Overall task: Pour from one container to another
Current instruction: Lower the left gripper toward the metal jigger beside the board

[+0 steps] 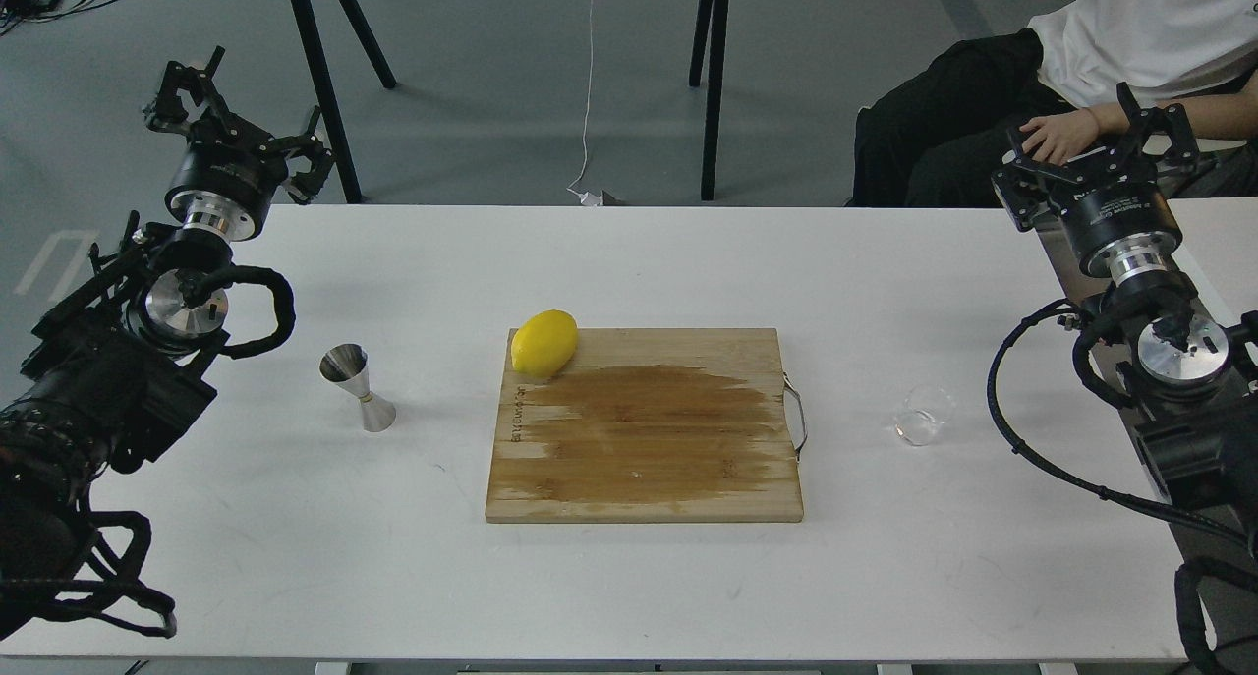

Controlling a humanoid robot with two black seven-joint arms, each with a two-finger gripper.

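Burnt lettering on the cutting board (644,429) is unreadable. Left of it, the jigger (356,387) stands below the spread left gripper (241,115); right of it, the glass cup (924,416) sits below the spread right gripper (1101,140).

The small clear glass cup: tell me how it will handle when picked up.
The small clear glass cup probably feels slick, since its wall looks smooth. Being thin glass, it is likely fragile. Short and round, standing upright on the white table, it should resist tipping.

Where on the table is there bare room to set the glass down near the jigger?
Bare white table lies between the jigger and the cutting board, and in front of both toward the near edge. The glass cup stands alone right of the board. Only the board's far left corner is taken, by the lemon.
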